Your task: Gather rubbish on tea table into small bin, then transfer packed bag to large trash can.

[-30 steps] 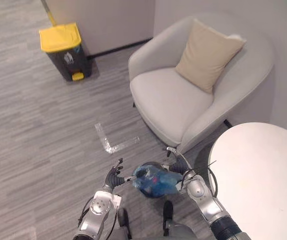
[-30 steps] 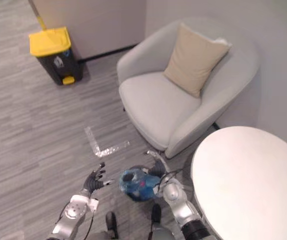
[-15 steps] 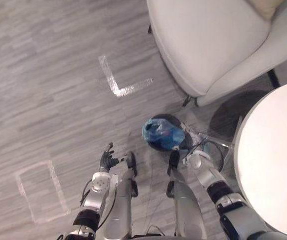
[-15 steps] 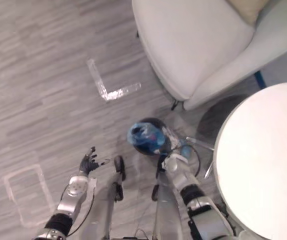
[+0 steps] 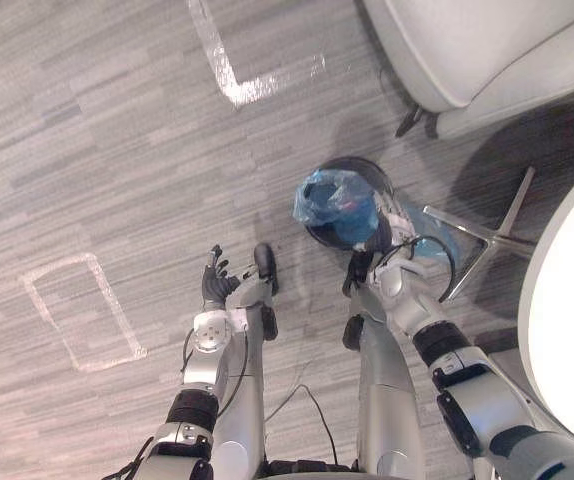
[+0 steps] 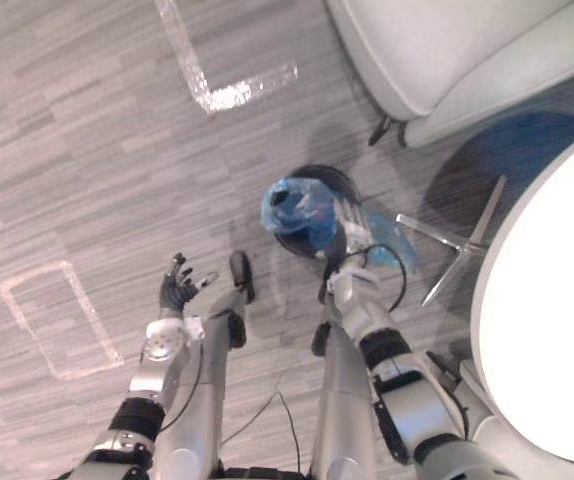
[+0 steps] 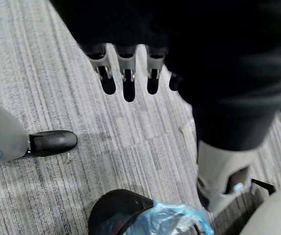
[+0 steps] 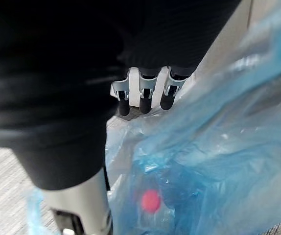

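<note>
A small black bin (image 5: 325, 222) stands on the grey floor, lined with a blue plastic bag (image 5: 335, 198) that bulges out of its top; something red (image 8: 151, 200) shows through the plastic. My right hand (image 6: 351, 226) lies against the bag's near right side, fingers (image 8: 143, 96) straight and resting on the plastic, curled round nothing. My left hand (image 5: 215, 284) hangs open over bare floor, well to the left of the bin, its fingers (image 7: 126, 82) spread and holding nothing. The left wrist view has the bin (image 7: 112, 210) and the bag's rim (image 7: 170, 219) below that hand.
A grey armchair (image 5: 487, 50) stands beyond the bin. The white round table (image 5: 572, 340) is at the right, with its metal legs (image 5: 489, 236) splayed on the floor beside the bin. Tape marks an L (image 5: 235, 76) and a square (image 5: 79, 322) on the floor.
The camera has tipped downward, so the yellow-lidded can and most of the chair have left the picture. My left hand has drawn back from the bag; the right hand stays at the bag.
</note>
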